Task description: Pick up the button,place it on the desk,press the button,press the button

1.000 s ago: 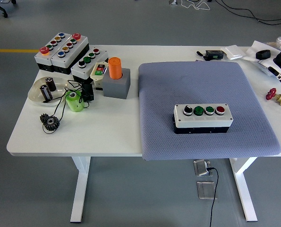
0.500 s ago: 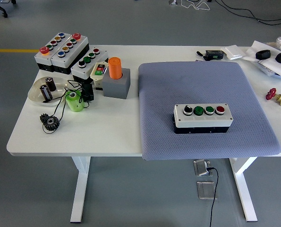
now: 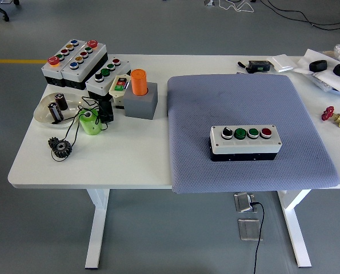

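No hand in view, state can't be told. Button box (image 3: 246,142) flat on grey mat (image 3: 250,103), right half of white tabletop (image 3: 118,165). More button boxes (image 3: 75,60) at far left, orange cylinder (image 3: 139,82) beside.

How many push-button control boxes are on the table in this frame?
4. One box sits on the grey mat; three are grouped at the table's far-left corner: two side by side and a third just right of them. None look hidden.
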